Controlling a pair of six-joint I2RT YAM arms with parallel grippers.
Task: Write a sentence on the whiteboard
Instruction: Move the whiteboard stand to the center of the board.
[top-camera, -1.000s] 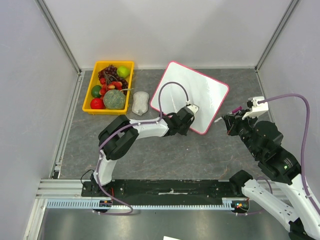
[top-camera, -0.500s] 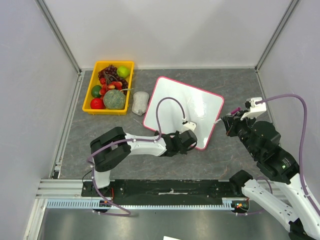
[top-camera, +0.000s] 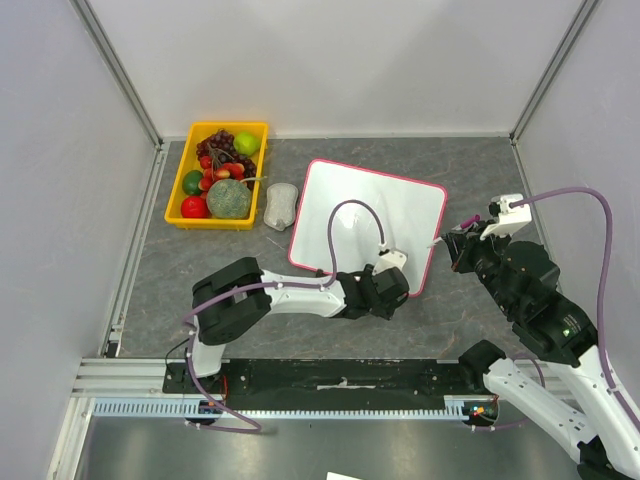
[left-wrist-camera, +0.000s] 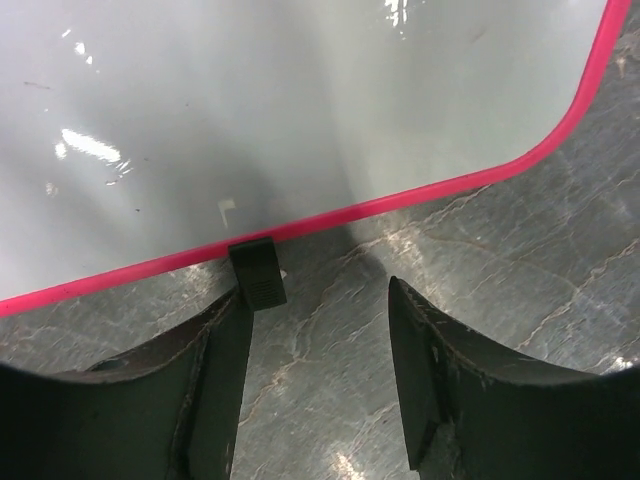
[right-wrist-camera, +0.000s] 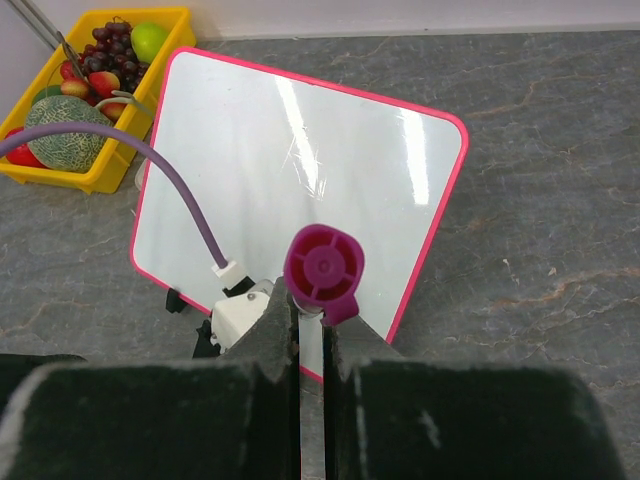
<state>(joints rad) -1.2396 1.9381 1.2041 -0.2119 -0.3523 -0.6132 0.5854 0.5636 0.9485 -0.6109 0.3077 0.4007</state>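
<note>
Fingers (left-wrist-camera: 218, 370) of the left gripper (left-wrist-camera: 320, 300): standing spread, gripping nothing, hanging low over the table (top-camera: 480, 170) just off the near edge of the whiteboard (left-wrist-camera: 300, 100), one tip just beside a black foot (left-wrist-camera: 258, 272) on that edge.

Change over the last second: the whiteboard is now lying squarer to the arms and nearer their bases, having swung round from a diamond-like tilt. The left gripper, then sitting over the board's near corner, is now resting off its near edge. Across the last half second the board is barely shifting.

Fingers of the right gripper (right-wrist-camera: 312, 322): pinching a marker (right-wrist-camera: 322, 264) with a magenta end, hovering just off the whiteboard's right edge, much as before.

Writing surface: showing bare, with no sentence in any view.

Yellow bin (top-camera: 180, 190) of fruit: sitting left of the whiteboard, unmoved.

Judgement: the board's placing appears to be finishing and writing is not yet beginning. The marker is likely needing to cross onto the board next.
</note>
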